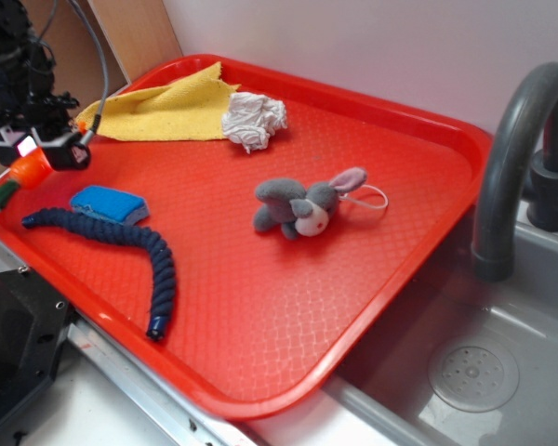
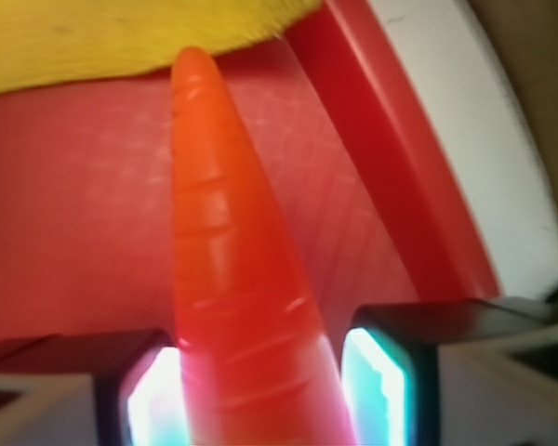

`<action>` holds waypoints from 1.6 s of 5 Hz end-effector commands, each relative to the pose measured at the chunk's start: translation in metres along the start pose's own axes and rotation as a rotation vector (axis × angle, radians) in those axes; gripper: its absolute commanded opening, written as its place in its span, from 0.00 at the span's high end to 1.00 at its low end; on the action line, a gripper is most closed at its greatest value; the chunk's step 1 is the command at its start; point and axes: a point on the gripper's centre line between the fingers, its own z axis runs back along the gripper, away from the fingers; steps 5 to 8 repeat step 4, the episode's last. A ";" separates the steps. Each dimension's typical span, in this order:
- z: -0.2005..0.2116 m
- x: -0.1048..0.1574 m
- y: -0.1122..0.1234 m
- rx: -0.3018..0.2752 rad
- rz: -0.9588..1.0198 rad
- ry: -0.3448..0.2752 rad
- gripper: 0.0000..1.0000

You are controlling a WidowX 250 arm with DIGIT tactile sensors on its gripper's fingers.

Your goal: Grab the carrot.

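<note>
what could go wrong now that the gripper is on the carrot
1. The carrot is glossy and tapered, and the gripper seems to hold its thick end; it may slide out toward the tip when lifted.
2. It sits at the tray's raised rim, with its green top near that edge; a sideways pull could catch there.
3. The yellow cloth lies just past the tip, so a forward move could drag it.

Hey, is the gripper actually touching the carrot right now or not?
Touching. The wrist view shows the carrot filling the space between both fingers with no gap on either side. In the exterior view the gripper sits over the carrot's orange body.
</note>
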 end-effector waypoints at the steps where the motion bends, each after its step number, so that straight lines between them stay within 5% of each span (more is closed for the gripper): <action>1: 0.082 -0.017 -0.054 -0.104 -0.195 -0.093 1.00; 3: 0.121 -0.039 -0.093 -0.175 -0.330 -0.133 1.00; 4: 0.112 -0.033 -0.085 -0.171 -0.381 -0.073 1.00; 8: 0.112 -0.033 -0.085 -0.171 -0.381 -0.073 1.00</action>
